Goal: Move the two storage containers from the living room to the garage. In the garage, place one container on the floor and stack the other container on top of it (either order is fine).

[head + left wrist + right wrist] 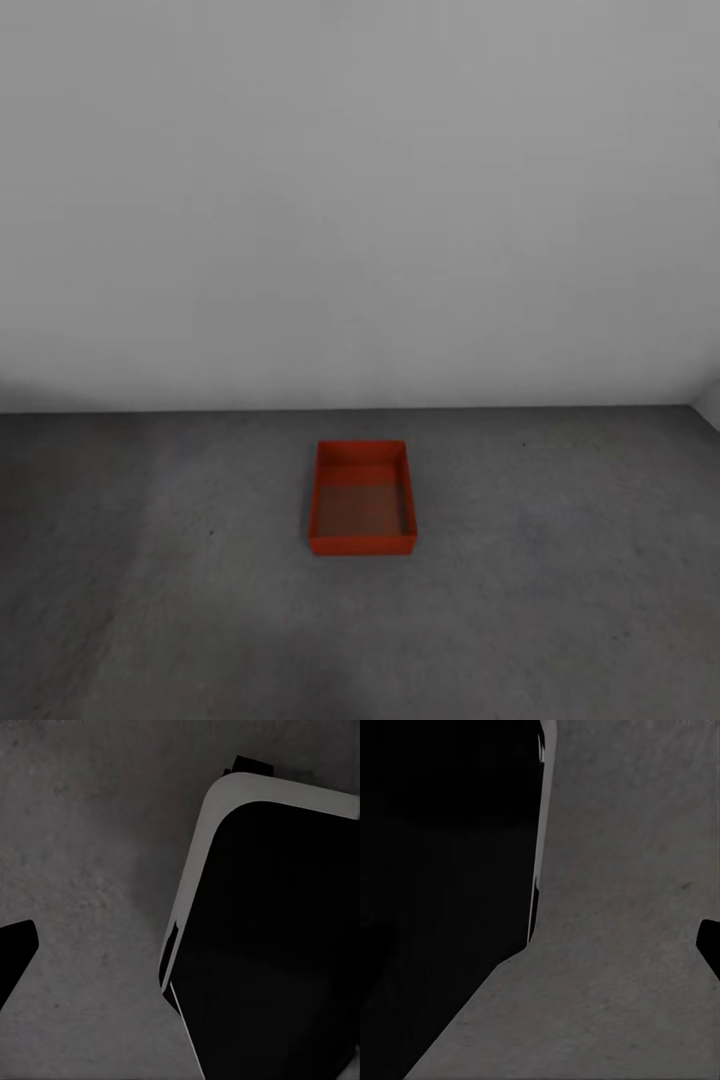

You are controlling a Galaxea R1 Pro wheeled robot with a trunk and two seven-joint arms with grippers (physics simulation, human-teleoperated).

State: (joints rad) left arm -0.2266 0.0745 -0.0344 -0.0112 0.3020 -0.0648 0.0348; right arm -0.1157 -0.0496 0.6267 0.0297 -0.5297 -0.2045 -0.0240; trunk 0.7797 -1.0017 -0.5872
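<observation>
An orange-red rectangular open-top storage container (362,499) was seen straight ahead on the dark grey concrete floor (150,560), long axis pointing away; neither arm could be judged nearer; the jaws' state could not be told.

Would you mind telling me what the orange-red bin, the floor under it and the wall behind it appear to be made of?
The bin looks like thin moulded plastic: uniform orange-red colour, plain walls, no shine. The floor reads as matte concrete, mottled dark grey. The wall seems painted plaster, flat white; being rendered, all three stay uncertain.

Bare white wall (360,200) straight ahead, meeting a dark grey, mottled concrete floor (560,560), with a corner just showing at far right.
</observation>
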